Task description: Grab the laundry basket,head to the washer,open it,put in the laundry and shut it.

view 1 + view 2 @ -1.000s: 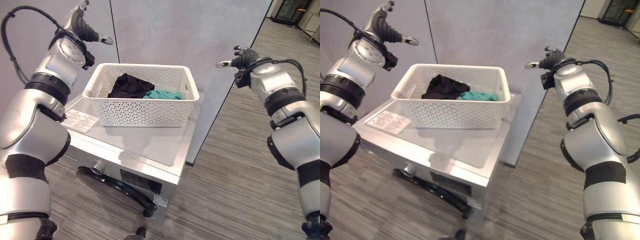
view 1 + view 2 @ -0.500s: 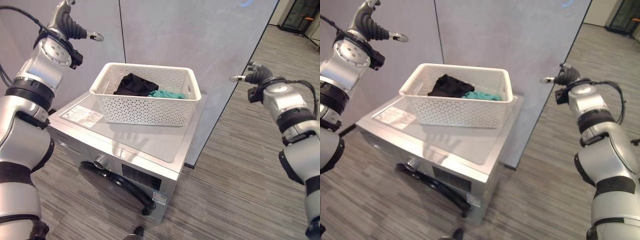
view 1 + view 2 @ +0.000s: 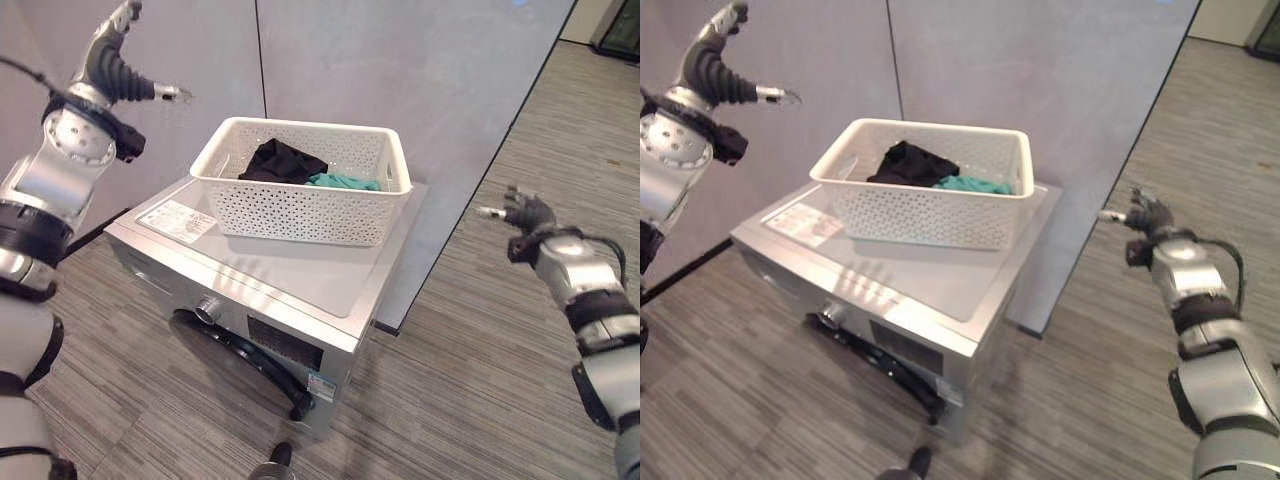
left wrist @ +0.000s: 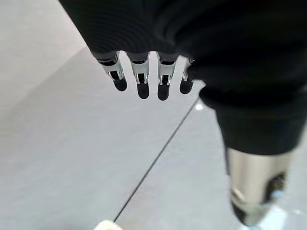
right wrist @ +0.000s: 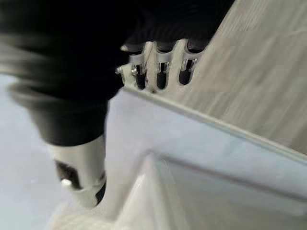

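Two hands are hanging in the air, one on each side of the washer (image 3: 270, 290), and neither is holding anything. The left hand (image 3: 118, 70) is hovering high on the robot's left, well apart from the laundry basket (image 3: 305, 185), with its thumb reaching out toward the grey wall panel (image 3: 400, 70); in the left wrist view its fingers (image 4: 141, 79) are hanging straight in a relaxed row with only the pale panels past them. The right hand (image 3: 525, 212) is floating low on the robot's right, over the striped grey floor (image 3: 480, 380), clear of the washer's corner. Its fingers (image 5: 160, 72) are looking loosely extended, though the right wrist view is smeared, so this reading is probably right rather than certain.

The laundry basket, white and perforated, is sitting upright on the washer's flat silver top, toward the back edge near the wall panel. Inside it a black garment (image 3: 283, 160) is lying heaped beside a teal garment (image 3: 345, 182), the two touching. A white label sheet (image 3: 183, 220) is lying flat on the washer top just beside the basket, on the robot's left. The washer's round dark door (image 3: 250, 365) is facing forward and downward (whether it is latched, I cannot tell), with a silver knob (image 3: 208, 310) just above it.
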Motion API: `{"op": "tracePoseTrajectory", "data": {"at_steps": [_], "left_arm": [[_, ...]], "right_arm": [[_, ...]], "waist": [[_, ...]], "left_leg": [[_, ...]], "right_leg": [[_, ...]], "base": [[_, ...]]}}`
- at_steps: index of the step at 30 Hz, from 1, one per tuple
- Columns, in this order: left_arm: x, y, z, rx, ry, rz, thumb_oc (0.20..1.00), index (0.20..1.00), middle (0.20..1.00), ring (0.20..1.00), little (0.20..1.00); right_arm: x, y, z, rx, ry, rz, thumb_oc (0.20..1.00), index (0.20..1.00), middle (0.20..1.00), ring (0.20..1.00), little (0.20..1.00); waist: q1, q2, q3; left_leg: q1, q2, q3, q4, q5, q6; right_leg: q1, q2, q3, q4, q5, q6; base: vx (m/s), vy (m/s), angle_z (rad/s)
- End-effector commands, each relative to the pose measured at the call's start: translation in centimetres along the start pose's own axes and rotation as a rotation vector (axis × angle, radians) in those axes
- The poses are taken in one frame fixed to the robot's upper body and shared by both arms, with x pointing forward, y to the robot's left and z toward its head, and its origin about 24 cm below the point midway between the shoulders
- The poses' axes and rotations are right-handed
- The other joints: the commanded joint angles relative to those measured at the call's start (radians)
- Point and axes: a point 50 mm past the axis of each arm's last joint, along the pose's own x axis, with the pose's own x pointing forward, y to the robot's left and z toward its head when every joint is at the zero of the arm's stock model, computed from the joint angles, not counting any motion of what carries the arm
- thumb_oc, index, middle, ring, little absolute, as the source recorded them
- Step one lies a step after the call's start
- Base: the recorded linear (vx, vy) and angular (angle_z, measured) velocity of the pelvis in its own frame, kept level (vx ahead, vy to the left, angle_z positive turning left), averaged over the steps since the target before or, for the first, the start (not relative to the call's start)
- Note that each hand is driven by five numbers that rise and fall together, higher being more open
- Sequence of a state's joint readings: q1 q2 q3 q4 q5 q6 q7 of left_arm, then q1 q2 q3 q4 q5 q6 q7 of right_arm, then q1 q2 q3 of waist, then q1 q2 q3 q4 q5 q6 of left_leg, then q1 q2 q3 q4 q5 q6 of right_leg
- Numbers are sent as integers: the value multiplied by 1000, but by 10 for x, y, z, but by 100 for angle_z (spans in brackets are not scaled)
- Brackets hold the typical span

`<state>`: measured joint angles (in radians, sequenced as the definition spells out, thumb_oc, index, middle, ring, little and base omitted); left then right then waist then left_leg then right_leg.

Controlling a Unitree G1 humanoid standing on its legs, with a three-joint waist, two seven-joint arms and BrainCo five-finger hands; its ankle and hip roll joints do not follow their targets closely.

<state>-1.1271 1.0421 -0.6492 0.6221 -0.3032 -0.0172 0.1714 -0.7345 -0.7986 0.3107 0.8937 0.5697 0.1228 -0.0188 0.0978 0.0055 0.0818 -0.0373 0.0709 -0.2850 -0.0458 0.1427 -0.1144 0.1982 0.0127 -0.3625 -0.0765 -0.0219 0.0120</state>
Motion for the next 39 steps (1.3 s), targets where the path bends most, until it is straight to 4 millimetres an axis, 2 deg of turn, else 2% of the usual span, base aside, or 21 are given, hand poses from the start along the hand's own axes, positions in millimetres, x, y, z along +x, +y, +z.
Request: {"op": "tracePoseTrajectory", "data": {"at_steps": [1, 4, 5, 7, 9, 10, 11, 13, 14, 18, 19, 25, 31, 33, 34, 35, 36, 39], "left_arm": [[-5, 33, -5, -1, -17, 116, 1000, 1000, 1000, 1000, 1000], [-16, 29, -13, -7, -24, 103, 1000, 1000, 1000, 1000, 1000], [-29, 23, -22, -8, -26, 84, 1000, 1000, 1000, 1000, 1000], [-35, 21, -24, -10, -30, 78, 1000, 1000, 1000, 1000, 1000], [-51, 15, -35, -15, -18, 76, 1000, 1000, 1000, 1000, 1000], [-52, 15, -36, -15, -16, 74, 1000, 1000, 1000, 1000, 1000], [-64, 14, -45, -25, 4, 89, 1000, 1000, 1000, 1000, 1000], [-83, 16, -62, -15, 50, 120, 1000, 1000, 1000, 1000, 1000], [-84, 16, -63, -15, 52, 119, 1000, 1000, 1000, 1000, 1000], [-106, 22, -81, 11, 113, 179, 1000, 1000, 1000, 1000, 1000], [-114, 25, -89, 16, 147, 214, 1000, 1000, 1000, 1000, 1000], [-137, 30, -113, 39, 255, 278, 1000, 1000, 1000, 1000, 1000], [-163, 23, -135, 50, 362, 295, 1000, 1000, 1000, 1000, 1000], [-183, 14, -151, 3, 448, 300, 1000, 1000, 1000, 1000, 1000], [-184, 14, -151, 3, 450, 300, 1000, 1000, 1000, 1000, 1000], [-205, 6, -168, -57, 548, 311, 1000, 1000, 1000, 1000, 1000], [-206, 7, -168, -56, 549, 311, 1000, 1000, 1000, 1000, 1000], [-231, -5, -185, -103, 659, 301, 1000, 1000, 1000, 1000, 1000]], "right_arm": [[-10, -32, 30, -87, -153, -69, 1000, 1000, 1000, 1000, 1000], [-16, -37, 15, -81, -137, -74, 1000, 1000, 1000, 1000, 1000], [-22, -43, -1, -74, -111, -83, 1000, 1000, 1000, 1000, 1000], [-25, -45, -8, -68, -97, -89, 1000, 1000, 1000, 1000, 1000], [-33, -55, -29, -34, -59, -118, 1000, 1000, 1000, 1000, 1000], [-34, -55, -30, -36, -58, -118, 1000, 1000, 1000, 1000, 1000], [-40, -59, -45, -20, -29, -133, 1000, 1000, 1000, 1000, 1000], [-50, -64, -65, 3, 10, -153, 1000, 1000, 1000, 1000, 1000], [-50, -64, -66, 0, 11, -152, 1000, 1000, 1000, 1000, 1000], [-61, -65, -87, 25, 56, -166, 1000, 1000, 1000, 1000, 1000], [-65, -62, -95, 31, 69, -163, 1000, 1000, 1000, 1000, 1000], [-66, -48, -104, 51, 84, -137, 1000, 1000, 1000, 1000, 1000], [-66, -30, -116, 57, 113, -98, 1000, 1000, 1000, 1000, 1000], [-70, -20, -128, 72, 146, -80, 1000, 1000, 1000, 1000, 1000], [-70, -20, -128, 71, 146, -79, 1000, 1000, 1000, 1000, 1000], [-75, -11, -141, 63, 187, -66, 1000, 1000, 1000, 1000, 1000], [-75, -11, -141, 62, 188, -64, 1000, 1000, 1000, 1000, 1000], [-82, -4, -154, 62, 226, -53, 1000, 1000, 1000, 1000, 1000]], "waist": [[20, 3, 13], [23, 2, 15], [26, 2, 15], [28, 1, 16], [32, 0, 19], [31, 1, 17], [38, 0, 18], [47, -5, 22], [45, -4, 19], [55, -5, 20], [58, -7, 21], [65, -10, 19], [75, -14, 21], [82, -16, 24], [80, -16, 23], [85, -16, 25], [83, -16, 23], [83, -15, 23]], "left_leg": [[-2, 89, 37, 12, -53, -8], [0, 88, 37, 12, -57, -7], [2, 86, 36, 13, -60, -6], [3, 86, 34, 12, -62, -6], [2, 83, 31, 11, -66, -5], [2, 83, 31, 12, -66, -5], [4, 81, 30, 10, -70, -4], [5, 80, 30, 9, -74, -4], [3, 80, 29, 9, -73, -4], [8, 82, 29, 7, -84, -7], [6, 81, 25, 7, -84, -9], [6, 80, 22, 6, -85, -9], [2, 80, 18, 5, -85, -11], [0, 80, 16, 2, -84, -10], [-1, 80, 16, 2, -84, -10], [-4, 77, 13, 2, -83, -8], [-5, 77, 13, 3, -83, -8], [-5, 75, 13, 4, -84, -5]], "right_leg": [[-4, -55, -33, 55, -127, 19], [-4, -56, -31, 53, -126, 19], [-1, -57, -30, 50, -126, 19], [0, -58, -31, 50, -126, 19], [2, -60, -34, 47, -125, 18], [2, -60, -35, 47, -125, 18], [4, -61, -34, 46, -126, 18], [5, -63, -34, 42, -126, 17], [5, -63, -35, 41, -125, 17], [12, -59, -33, 39, -133, 12], [15, -58, -35, 38, -136, 9], [17, -56, -37, 34, -137, 8], [18, -54, -37, 31, -137, 4], [17, -54, -41, 30, -139, 2], [17, -54, -41, 30, -139, 2], [15, -54, -42, 30, -138, 1], [14, -54, -42, 30, -138, 1], [13, -55, -40, 31, -137, 1]], "base": [[5, -2, 5], [0, 0, 0], [0, 0, 0], [0, 0, 0], [0, 0, 0], [0, 0, 0], [0, 0, 0], [0, 0, 0], [11, -8, -7], [5, -4, -1], [0, 0, 0], [6, -16, 5], [0, 0, 0], [0, 0, 0], [-1, 0, 4], [-1, 1, 4], [0, 0, 0], [0, 0, 0]]}}
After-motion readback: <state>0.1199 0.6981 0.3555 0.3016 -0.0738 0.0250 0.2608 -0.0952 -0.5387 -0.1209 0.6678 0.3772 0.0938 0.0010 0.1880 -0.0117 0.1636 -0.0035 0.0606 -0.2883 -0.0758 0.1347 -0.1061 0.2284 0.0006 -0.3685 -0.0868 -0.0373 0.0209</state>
